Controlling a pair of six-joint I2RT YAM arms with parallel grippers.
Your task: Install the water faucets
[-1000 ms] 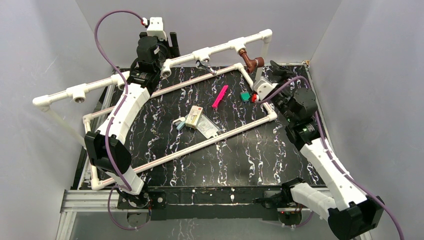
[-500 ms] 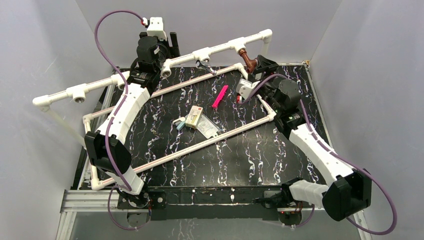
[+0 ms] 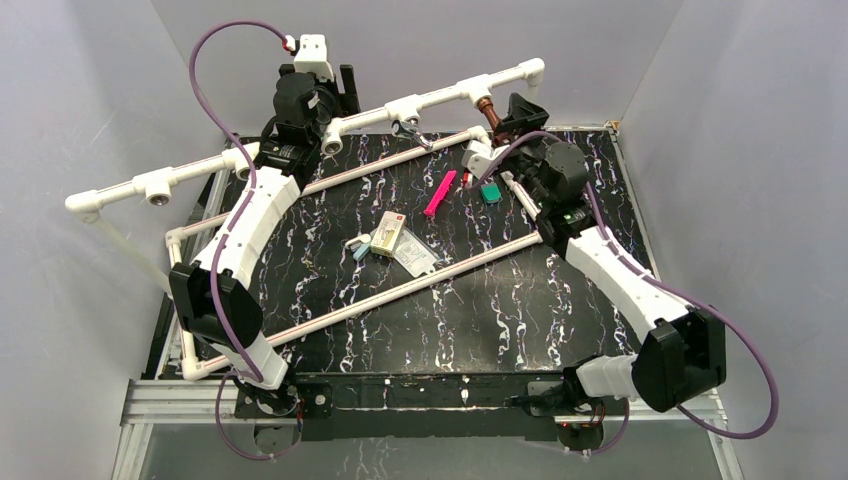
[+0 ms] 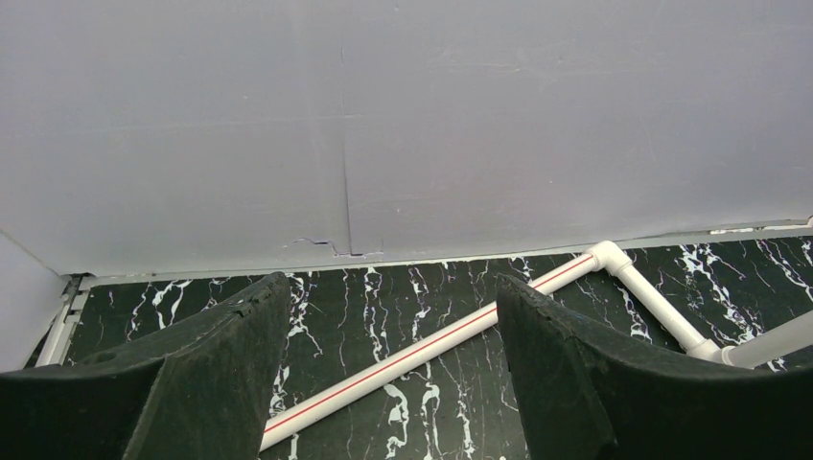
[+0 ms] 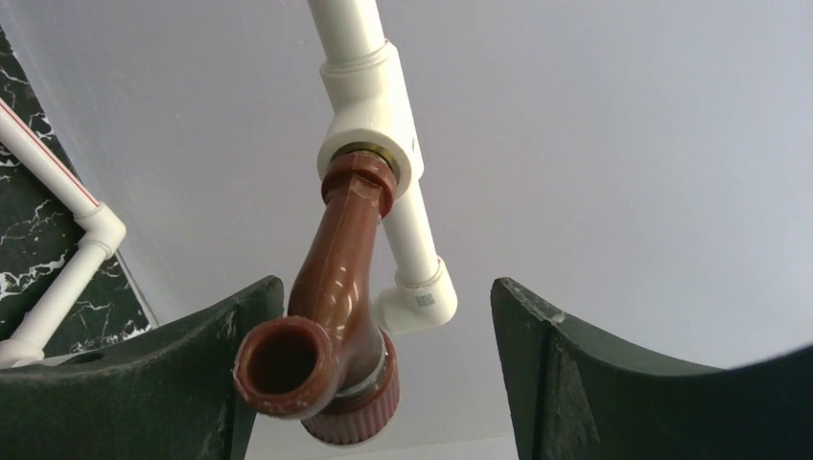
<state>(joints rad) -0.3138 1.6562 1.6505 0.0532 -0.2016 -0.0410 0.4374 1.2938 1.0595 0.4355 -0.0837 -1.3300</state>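
Observation:
The dark reddish-brown faucet (image 3: 490,110) hangs from a white tee socket (image 5: 369,125) on the raised pipe at the back right. In the right wrist view the brown faucet (image 5: 336,316) lies between my open fingers, close to the left finger (image 5: 230,364), with a gap to the right one. My right gripper (image 3: 512,112) (image 5: 383,287) is open around it. The shiny silver faucet (image 3: 410,128) sits at a tee further left on the same pipe. My left gripper (image 3: 340,92) (image 4: 383,287) is open and empty at the back, facing the wall.
A white pipe frame (image 3: 440,270) lies on the black marbled table; its red-striped pipe (image 4: 431,350) shows below the left fingers. A pink strip (image 3: 440,192), a green piece (image 3: 490,192), a small box (image 3: 388,233) and a plastic bag (image 3: 413,255) lie inside. Tee sockets (image 3: 157,190) line the raised pipe.
My right arm has swung left and towards the back wall, bringing its open gripper from the right of the brown faucet to around it. The left arm has not moved.

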